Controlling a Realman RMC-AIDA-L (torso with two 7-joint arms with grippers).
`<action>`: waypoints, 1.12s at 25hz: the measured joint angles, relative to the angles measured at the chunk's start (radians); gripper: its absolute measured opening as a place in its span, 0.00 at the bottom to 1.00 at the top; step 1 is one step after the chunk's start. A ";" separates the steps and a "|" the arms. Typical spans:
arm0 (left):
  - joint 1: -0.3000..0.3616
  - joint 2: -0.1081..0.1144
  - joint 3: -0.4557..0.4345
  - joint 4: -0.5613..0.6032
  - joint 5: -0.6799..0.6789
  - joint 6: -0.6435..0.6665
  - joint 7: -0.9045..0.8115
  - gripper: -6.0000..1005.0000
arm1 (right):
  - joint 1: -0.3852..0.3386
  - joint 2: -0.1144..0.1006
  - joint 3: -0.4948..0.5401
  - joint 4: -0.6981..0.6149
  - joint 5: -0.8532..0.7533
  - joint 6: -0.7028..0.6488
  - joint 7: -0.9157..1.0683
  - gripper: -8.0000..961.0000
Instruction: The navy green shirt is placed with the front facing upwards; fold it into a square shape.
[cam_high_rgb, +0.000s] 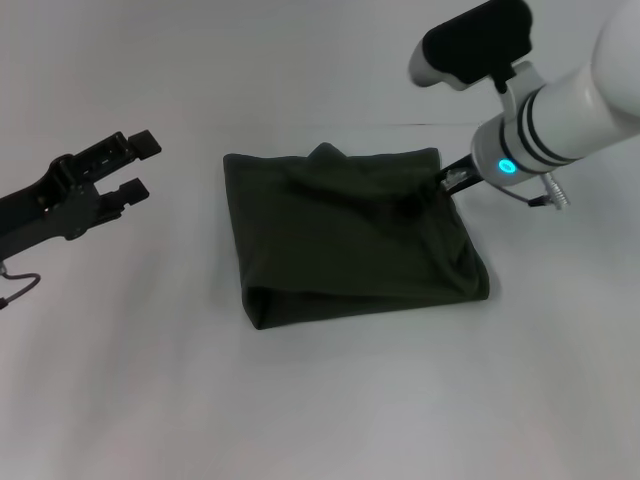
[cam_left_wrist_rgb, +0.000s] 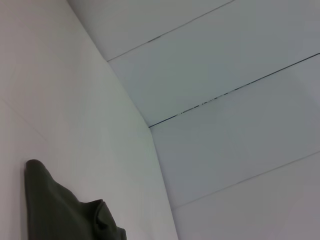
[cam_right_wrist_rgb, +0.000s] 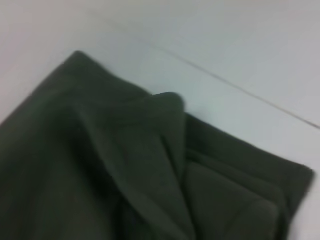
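Lying folded, navy green shirt (cam_high_rgb: 350, 235), edges uneven.

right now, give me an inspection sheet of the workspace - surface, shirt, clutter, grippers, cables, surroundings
surface: plain white table.
job's things: navy green shirt lies folded into a rough square; a small flap pokes out at its far edge, and no lettering shows.
clutter: nothing seen.
grippers: left gripper hangs open over the table, apart from the shirt; right gripper is at the shirt's far right corner, mostly hidden by the wrist.
cables: thin wire loop by the left arm; short lead at the right wrist.
surroundings: pale panelled wall behind the table.
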 joint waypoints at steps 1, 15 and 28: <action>-0.002 0.000 0.000 -0.006 0.000 -0.001 0.001 0.92 | -0.006 0.000 0.000 -0.013 -0.018 0.003 0.018 0.83; -0.005 0.002 0.000 -0.022 -0.016 -0.011 0.009 0.92 | -0.062 -0.001 0.083 -0.082 -0.161 0.036 0.116 0.83; -0.004 0.002 -0.013 -0.025 -0.022 -0.014 0.010 0.92 | -0.089 0.006 0.089 -0.144 0.077 -0.039 -0.082 0.83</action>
